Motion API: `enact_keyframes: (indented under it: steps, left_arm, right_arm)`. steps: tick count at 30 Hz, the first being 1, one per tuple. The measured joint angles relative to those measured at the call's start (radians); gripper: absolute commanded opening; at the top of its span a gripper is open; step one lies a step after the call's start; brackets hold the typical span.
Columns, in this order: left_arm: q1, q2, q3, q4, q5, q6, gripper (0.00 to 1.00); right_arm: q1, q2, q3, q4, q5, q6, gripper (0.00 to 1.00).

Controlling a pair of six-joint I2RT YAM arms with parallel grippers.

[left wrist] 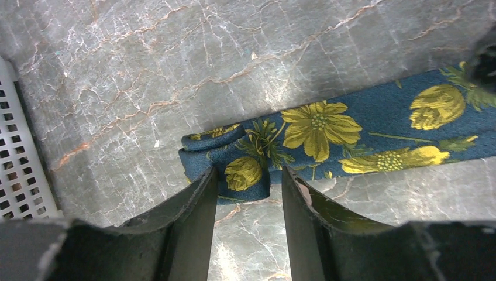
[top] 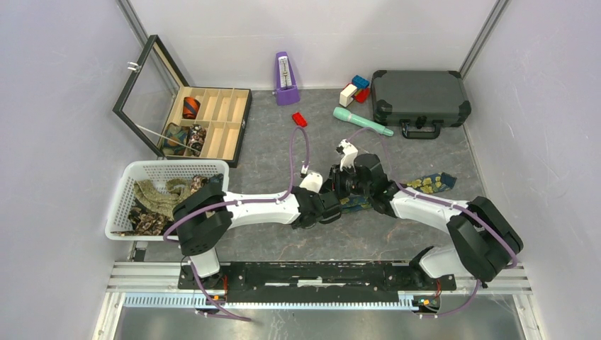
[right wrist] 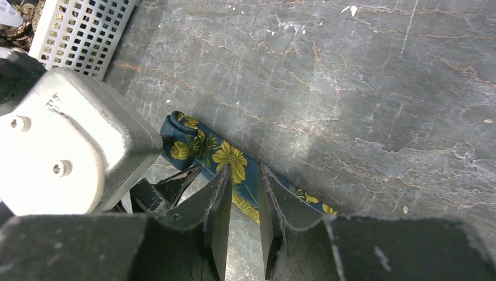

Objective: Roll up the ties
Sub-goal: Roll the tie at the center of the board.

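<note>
Top external view: pale lilac walls (top: 64,106) close in a grey, marble-veined table (top: 276,244). A white basket (top: 170,164) sits at its left edge, loose brown and olive ties (top: 152,195) heaped inside. Just behind the basket stands a wooden box (top: 220,117) with its glass lid up. Far behind and right of the basket are a purple metronome (top: 285,81), a red block (top: 300,119) and a dark case (top: 419,95). Right of the basket, mid-table, lies a blue flowered tie (left wrist: 351,126). The left gripper (left wrist: 248,175) stands part open astride its folded end. The right gripper (right wrist: 244,175) shows a narrow gap over the strip; whether it pinches the cloth I cannot tell.
</note>
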Motion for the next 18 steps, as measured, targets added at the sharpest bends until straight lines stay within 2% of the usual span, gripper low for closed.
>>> enact_keyframes:
  steps: [5,11,18]
  left_arm:
    - [-0.002,-0.026,0.0,0.01,0.023,0.014,0.46]
    - [-0.002,-0.029,-0.003,0.029,0.036,0.029,0.28]
    - [-0.002,-0.056,-0.043,0.052,0.038,0.033,0.21]
  right_arm:
    - [0.013,0.005,0.009,-0.001,-0.001,0.0,0.29]
    - [0.035,0.026,0.038,0.0,0.0,0.0,0.29]
    - [0.073,0.061,0.057,-0.002,0.003,0.0,0.29]
